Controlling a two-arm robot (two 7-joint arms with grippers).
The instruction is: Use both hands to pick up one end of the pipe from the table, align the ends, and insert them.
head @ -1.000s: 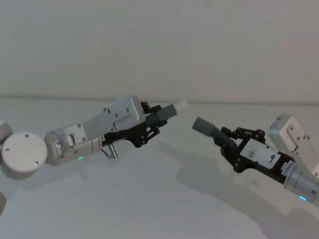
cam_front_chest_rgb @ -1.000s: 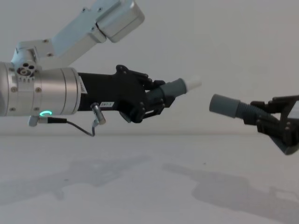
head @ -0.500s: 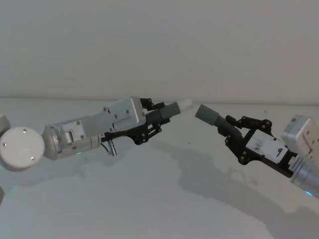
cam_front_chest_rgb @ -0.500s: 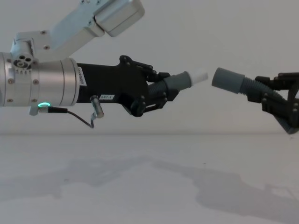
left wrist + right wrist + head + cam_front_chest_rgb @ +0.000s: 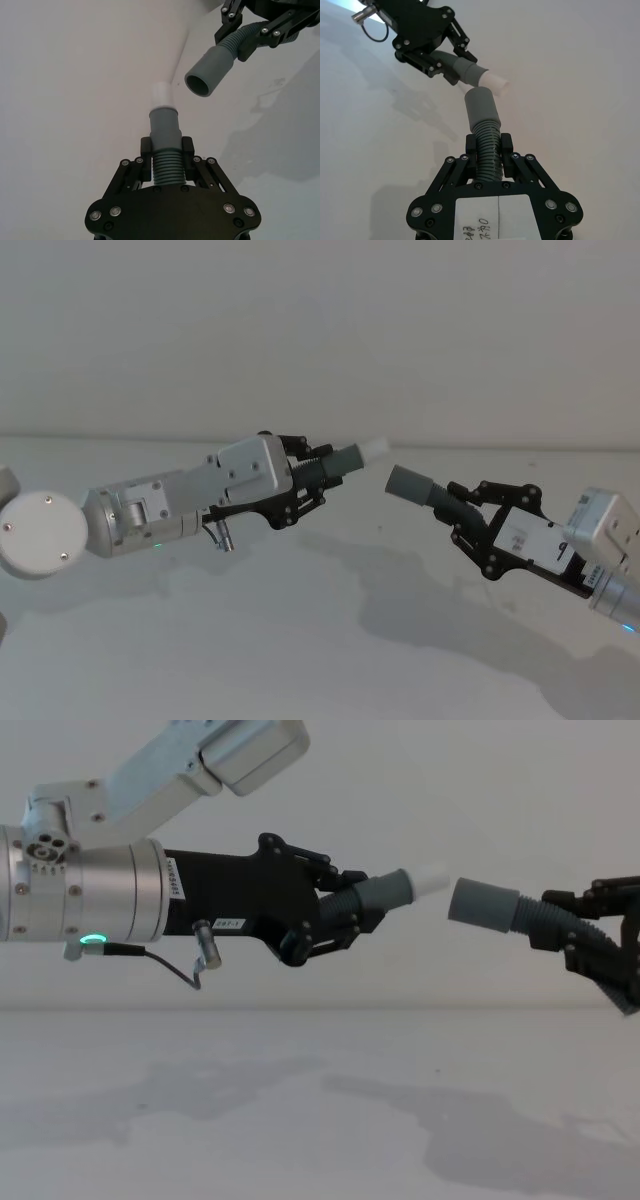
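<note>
Two grippers: left gripper, right gripper. Two hose pieces: white-tipped hose piece, wide-cuffed hose piece. One table.

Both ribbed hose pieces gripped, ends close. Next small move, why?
Probably nudge the right gripper so the wide grey cuff of its dark ribbed hose piece lines up with the white tip of the other ribbed hose piece in the left gripper, before pushing in. A small gap separates them, and in the left wrist view the cuff's open mouth sits off the tip's axis.
</note>
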